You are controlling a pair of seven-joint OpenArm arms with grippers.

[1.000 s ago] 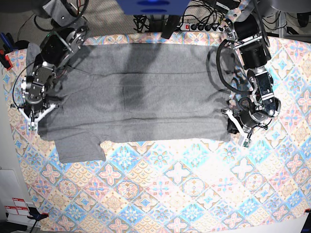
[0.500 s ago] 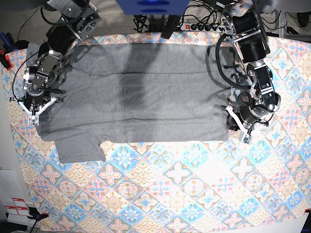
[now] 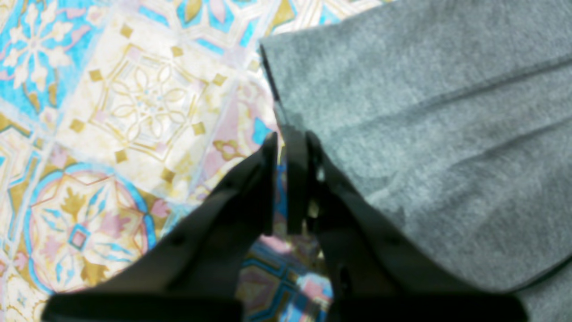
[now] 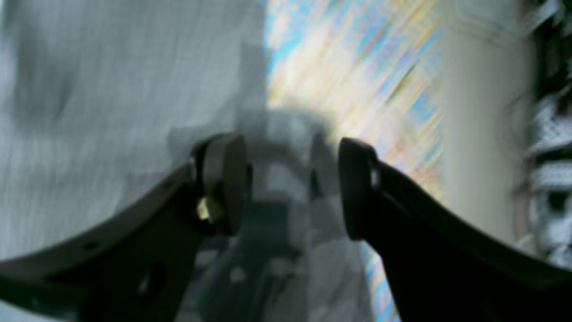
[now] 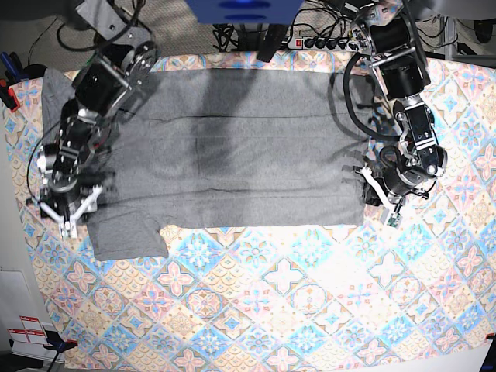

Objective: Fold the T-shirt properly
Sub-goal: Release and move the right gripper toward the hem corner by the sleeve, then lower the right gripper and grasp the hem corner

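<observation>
— Over the worktop (image 5: 310,310), from the base view?
— T-shirt (image 5: 232,155) spread flat across the far half; left hand (image 5: 381,203) at its right edge, right hand (image 5: 68,218) at its left edge.
— Left wrist view?
— Left hand (image 3: 288,179) clenched at the T-shirt (image 3: 424,134) hem, possibly pinching it.
— Right wrist?
— Blurred; right hand (image 4: 290,188) released, parted, grasping nothing.
</observation>
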